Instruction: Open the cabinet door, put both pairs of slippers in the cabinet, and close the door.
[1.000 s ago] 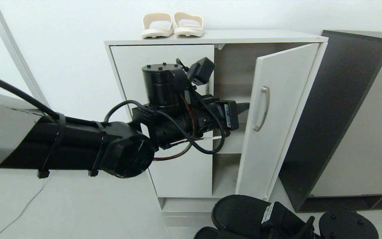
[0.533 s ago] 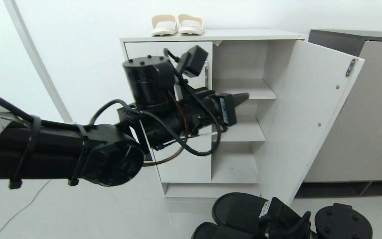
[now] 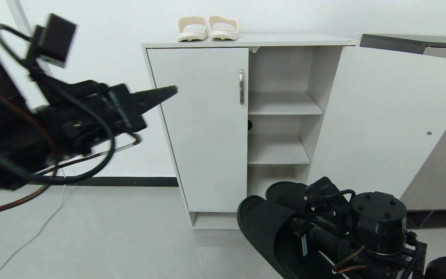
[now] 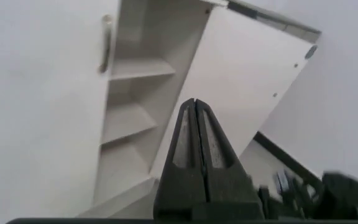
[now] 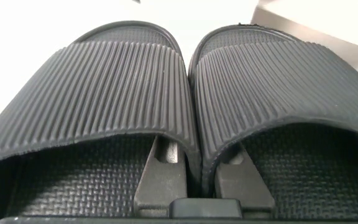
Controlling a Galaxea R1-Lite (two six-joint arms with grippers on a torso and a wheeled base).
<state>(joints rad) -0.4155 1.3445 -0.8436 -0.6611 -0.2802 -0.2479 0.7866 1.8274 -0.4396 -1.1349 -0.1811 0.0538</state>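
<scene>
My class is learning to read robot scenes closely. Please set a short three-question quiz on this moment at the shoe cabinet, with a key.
1. True or false: the cream slippers already lie inside the cabinet.
2. What does the right gripper hold? A) nothing B) the black slippers C) one cream slipper
3. Fill in: the cabinet's left door is shut, while its right door stands ____.

Key
1. False: they sit on the cabinet's top.
2. B: its fingers pinch the pair together under the straps.
3. open
</scene>
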